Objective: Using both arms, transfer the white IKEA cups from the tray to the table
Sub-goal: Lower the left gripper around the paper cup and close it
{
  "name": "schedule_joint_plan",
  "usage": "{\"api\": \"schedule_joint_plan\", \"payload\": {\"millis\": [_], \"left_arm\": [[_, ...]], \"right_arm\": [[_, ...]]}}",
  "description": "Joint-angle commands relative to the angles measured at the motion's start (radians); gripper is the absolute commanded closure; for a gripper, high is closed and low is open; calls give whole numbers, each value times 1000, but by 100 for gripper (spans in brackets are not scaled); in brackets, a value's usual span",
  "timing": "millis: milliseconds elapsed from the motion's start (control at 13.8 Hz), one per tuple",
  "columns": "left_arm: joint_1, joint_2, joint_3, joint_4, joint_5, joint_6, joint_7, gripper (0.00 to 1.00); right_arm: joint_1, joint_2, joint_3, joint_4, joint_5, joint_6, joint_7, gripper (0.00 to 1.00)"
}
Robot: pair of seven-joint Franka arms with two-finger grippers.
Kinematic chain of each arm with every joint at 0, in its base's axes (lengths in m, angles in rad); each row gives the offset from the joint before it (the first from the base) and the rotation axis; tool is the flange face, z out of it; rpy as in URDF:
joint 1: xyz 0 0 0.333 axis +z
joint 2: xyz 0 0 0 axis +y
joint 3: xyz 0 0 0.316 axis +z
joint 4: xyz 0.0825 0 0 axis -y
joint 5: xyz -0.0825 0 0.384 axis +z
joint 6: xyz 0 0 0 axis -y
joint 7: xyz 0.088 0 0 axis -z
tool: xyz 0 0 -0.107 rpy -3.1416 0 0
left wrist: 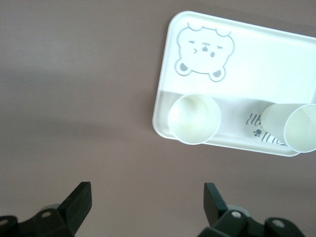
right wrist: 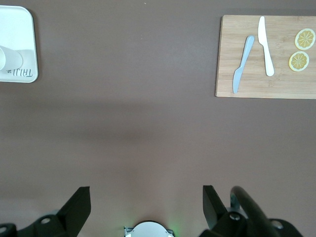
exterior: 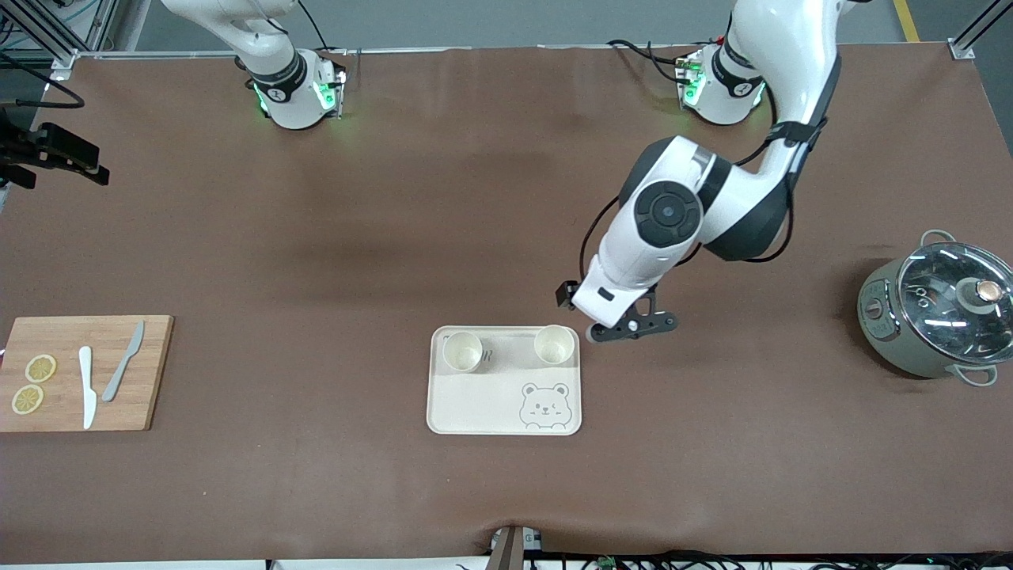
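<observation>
Front view, two white cups upright on tray, left pincer wide, right pincer wide

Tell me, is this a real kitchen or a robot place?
Probably a robot lab set up like a pretend kitchen. Two robot arms are bolted to a big brown table, with cables along its edge. On it sit a bear tray with two cups, a cutting board and a pot.
</observation>
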Motion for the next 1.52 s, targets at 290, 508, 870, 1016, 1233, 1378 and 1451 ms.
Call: {"api": "schedule_joint_plan", "payload": {"millis": [290,508,870,1016,1233,1378,1451], "left_arm": [[-36,115,10,8,106,78,-26,0],[-30,138,12,10,107,120,-24,0],[-26,160,12,13,100,144,-24,0],[-25,172,13,13,95,178,-23,0],[-26,206,13,14,96,232,-24,0],[-22,218,15,14,98,247,-24,0],[-17,221,13,16,101,253,-21,2]], "right_arm": [[-7,-23,-2,-20,3,-1,4,0],[-7,-23,-2,-20,3,-3,4,0],[-9,-21,0,-20,5,-3,4,0],[-9,-21,0,-20,5,-4,4,0],[-9,-21,0,-20,5,-3,4,0],[-9,-20,0,-18,4,-3,4,0],[-9,-20,0,-18,5,-4,4,0]]}}
